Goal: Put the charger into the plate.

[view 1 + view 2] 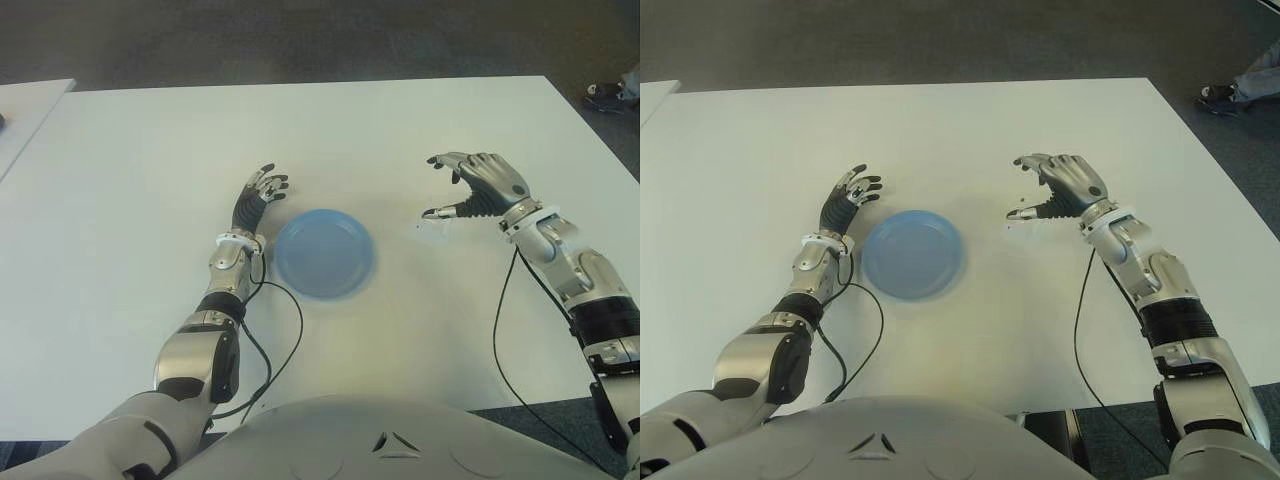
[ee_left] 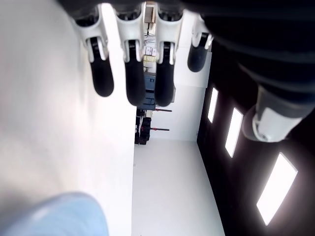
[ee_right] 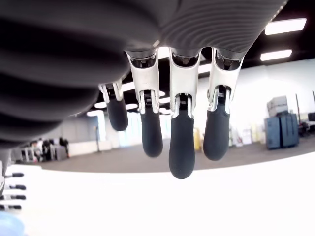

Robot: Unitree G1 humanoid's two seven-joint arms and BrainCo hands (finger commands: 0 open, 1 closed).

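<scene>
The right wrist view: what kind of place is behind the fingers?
Probably a large hall or lab: long ceiling lights, blue cabinets by a pale wall, and a white table below.

A white tabletop is seen spanning most of the head views. A round blue plate is set flat on it near the middle, and a small white charger (faint against the surface) is placed right of the plate.

Left hand with four dark-tipped fingers extended, holding nothing, above the white table; blue plate edge at 7 o'clock.
</scene>
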